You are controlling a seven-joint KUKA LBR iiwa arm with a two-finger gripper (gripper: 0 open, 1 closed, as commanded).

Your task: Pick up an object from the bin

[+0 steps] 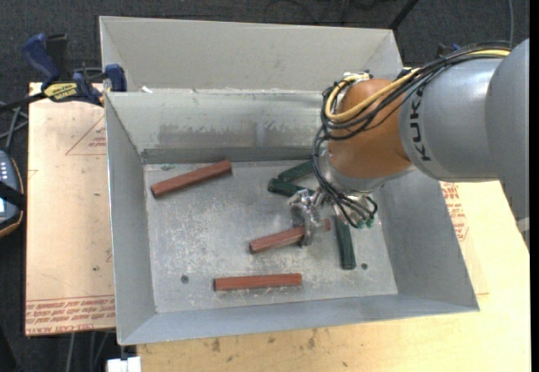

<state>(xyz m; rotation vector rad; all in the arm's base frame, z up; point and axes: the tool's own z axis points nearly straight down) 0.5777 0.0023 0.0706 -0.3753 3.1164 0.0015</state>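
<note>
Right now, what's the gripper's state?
Gripper: open or closed cannot be told; it is at the right end of the middle brown stick.

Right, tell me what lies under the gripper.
The right end of a reddish-brown bar sits below the gripper. Two dark green pieces stick out from beneath the arm, one up-left, one down-right. The arm covers their inner ends and the bin floor there.
</note>
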